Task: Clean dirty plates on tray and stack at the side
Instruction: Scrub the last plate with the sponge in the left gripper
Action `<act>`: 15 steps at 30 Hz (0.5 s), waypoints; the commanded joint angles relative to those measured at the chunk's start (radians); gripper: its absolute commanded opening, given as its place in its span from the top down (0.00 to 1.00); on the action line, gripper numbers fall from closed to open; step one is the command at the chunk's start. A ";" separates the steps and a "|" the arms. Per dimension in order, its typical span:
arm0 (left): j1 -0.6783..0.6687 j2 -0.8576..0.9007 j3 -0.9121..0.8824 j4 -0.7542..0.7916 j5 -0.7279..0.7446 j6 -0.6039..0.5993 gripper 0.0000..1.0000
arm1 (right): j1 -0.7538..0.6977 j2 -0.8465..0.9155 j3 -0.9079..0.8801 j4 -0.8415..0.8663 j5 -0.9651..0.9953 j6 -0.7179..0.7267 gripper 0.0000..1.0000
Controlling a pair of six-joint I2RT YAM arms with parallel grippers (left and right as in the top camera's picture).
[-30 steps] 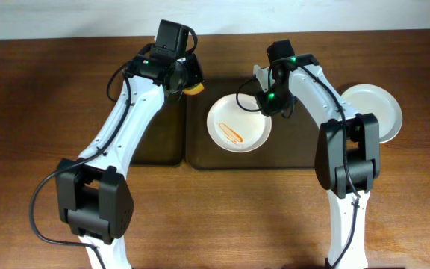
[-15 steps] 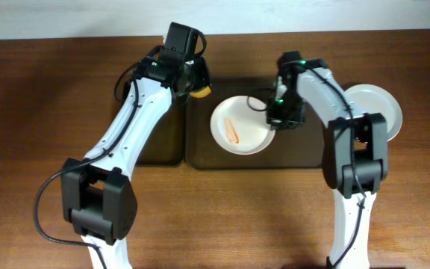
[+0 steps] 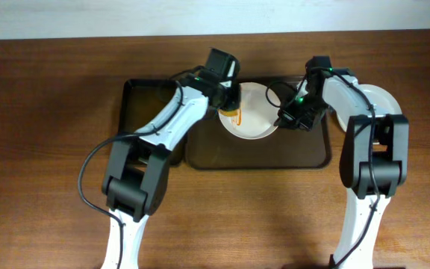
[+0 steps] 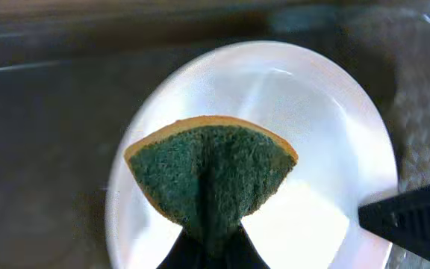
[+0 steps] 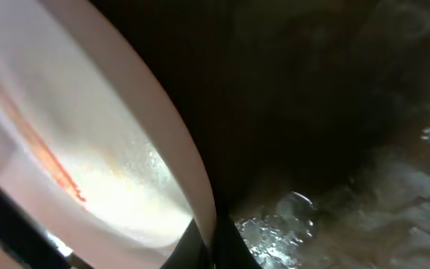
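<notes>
A white dirty plate (image 3: 257, 119) sits on the dark tray (image 3: 304, 153), near its back edge. My right gripper (image 3: 284, 116) is shut on the plate's right rim (image 5: 178, 149); an orange smear (image 5: 58, 168) shows on the plate in the right wrist view. My left gripper (image 3: 230, 104) is shut on a green and orange sponge (image 4: 211, 175) and holds it over the plate's left part (image 4: 334, 127). The sponge also shows in the overhead view (image 3: 232, 114). A clean white plate (image 3: 383, 104) lies on the table to the right of the tray.
A second dark tray (image 3: 144, 97) lies left of the first one, partly under my left arm. The wooden table (image 3: 43, 149) extends to both sides and in front.
Both grippers moved right and toward the front. The plate shifted right and back. My left gripper brought the sponge from beside the plate to over it.
</notes>
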 commanded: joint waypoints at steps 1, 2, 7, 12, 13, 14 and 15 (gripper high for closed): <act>-0.019 0.024 0.006 0.039 0.007 0.113 1.00 | 0.010 0.080 -0.097 0.026 0.033 -0.066 0.96; -0.023 0.035 0.006 0.045 -0.041 0.115 1.00 | 0.010 0.080 -0.097 0.026 0.033 -0.066 0.96; -0.031 0.132 0.006 0.044 -0.224 -0.055 1.00 | 0.010 0.080 -0.097 0.037 0.033 -0.080 0.96; -0.066 0.167 0.006 -0.132 -0.219 -0.300 1.00 | 0.011 0.080 -0.097 0.037 0.033 -0.080 0.96; -0.085 0.167 0.006 -0.174 -0.209 -0.314 1.00 | 0.011 0.080 -0.097 0.040 0.033 -0.080 0.96; -0.108 0.168 0.006 -0.211 -0.206 -0.314 1.00 | 0.011 0.080 -0.097 0.041 0.033 -0.080 0.96; -0.133 0.171 0.006 -0.230 -0.219 -0.314 1.00 | 0.011 0.080 -0.097 0.042 0.032 -0.080 0.96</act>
